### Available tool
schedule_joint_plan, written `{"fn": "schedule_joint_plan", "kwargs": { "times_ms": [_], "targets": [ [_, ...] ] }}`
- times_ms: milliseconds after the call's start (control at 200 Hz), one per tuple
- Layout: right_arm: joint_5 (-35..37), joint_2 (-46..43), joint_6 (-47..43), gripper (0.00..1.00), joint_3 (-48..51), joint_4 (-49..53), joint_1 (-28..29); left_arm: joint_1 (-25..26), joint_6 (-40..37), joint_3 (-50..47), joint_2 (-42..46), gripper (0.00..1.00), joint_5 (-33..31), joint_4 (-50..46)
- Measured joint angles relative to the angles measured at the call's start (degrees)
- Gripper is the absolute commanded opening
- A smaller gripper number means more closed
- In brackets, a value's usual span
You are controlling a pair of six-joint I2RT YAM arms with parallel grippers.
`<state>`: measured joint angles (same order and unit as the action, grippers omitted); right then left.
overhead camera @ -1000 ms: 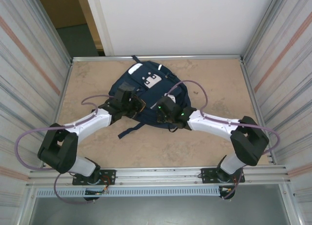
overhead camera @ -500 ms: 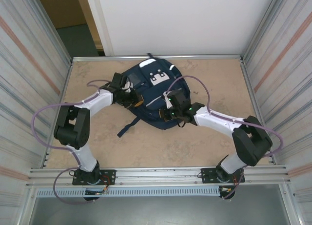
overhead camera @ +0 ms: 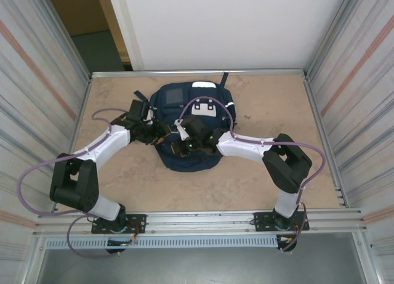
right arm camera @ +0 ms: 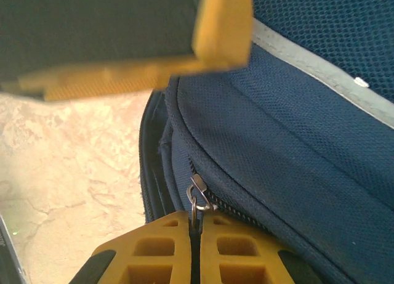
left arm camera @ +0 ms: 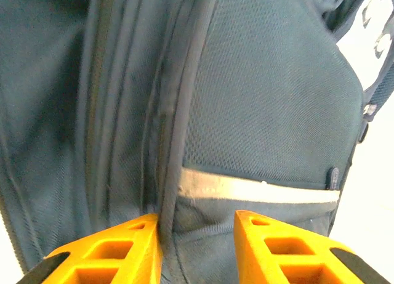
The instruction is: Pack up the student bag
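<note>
**Zip in hand, bag braced on the table**

The bag lies flat on the table, middle and toward the far edge. My right gripper is pinched tight on the metal zip pull at the bag's near-left corner. My left gripper sits just beside it, fingers apart and astride a fabric seam under the pale stripe, with one pad touching it. I judge this to be the zipping step, though I cannot tell whether it opens or closes. Next I should pull along the zip's curve, not upward, while the left fingers close on the seam to hold the fabric taut.
</note>
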<state>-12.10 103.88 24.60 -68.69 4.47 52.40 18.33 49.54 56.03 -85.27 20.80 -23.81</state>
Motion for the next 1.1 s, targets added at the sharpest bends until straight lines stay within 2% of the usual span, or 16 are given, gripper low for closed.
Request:
{"fn": "schedule_joint_plan", "kwargs": {
  "times_ms": [65,135,195,406,601,702,857,947,1097],
  "targets": [
    [0.02,0.31,0.50,0.00,0.00,-0.33,0.37,0.70,1.42,-1.25,0.00,0.33,-0.07,0.17],
    [0.00,0.72,0.90,0.00,-0.02,-0.55,0.70,0.81,2.89,-2.01,-0.02,0.23,-0.55,0.44],
    [0.00,1.03,1.55,0.00,-0.07,-0.57,0.87,0.76,3.76,-2.49,-0.15,0.00,-0.92,0.52],
    [-0.44,-0.98,1.90,0.00,3.98,-1.90,-1.05,-1.01,3.82,-3.04,-0.61,0.00,0.52,1.49],
    [-0.81,-10.29,1.09,0.00,14.40,-0.76,-8.83,-3.67,-0.83,-0.81,-3.54,0.00,1.79,1.01],
    [0.15,-12.81,0.28,0.00,16.11,0.37,-11.13,-4.87,-3.52,3.19,-7.32,0.00,2.69,-0.02],
    [3.54,-12.13,0.57,0.00,14.99,-0.28,-9.46,-6.21,-7.13,11.32,-14.64,0.19,3.06,-2.25],
    [5.01,-9.03,1.64,0.00,11.08,0.37,-6.56,-7.39,-7.32,13.27,-16.13,0.35,0.96,-1.46],
    [5.68,-3.23,3.63,0.00,3.74,0.76,-1.27,-9.09,-5.70,10.19,-12.26,0.36,-1.99,0.46]
  ]
}}
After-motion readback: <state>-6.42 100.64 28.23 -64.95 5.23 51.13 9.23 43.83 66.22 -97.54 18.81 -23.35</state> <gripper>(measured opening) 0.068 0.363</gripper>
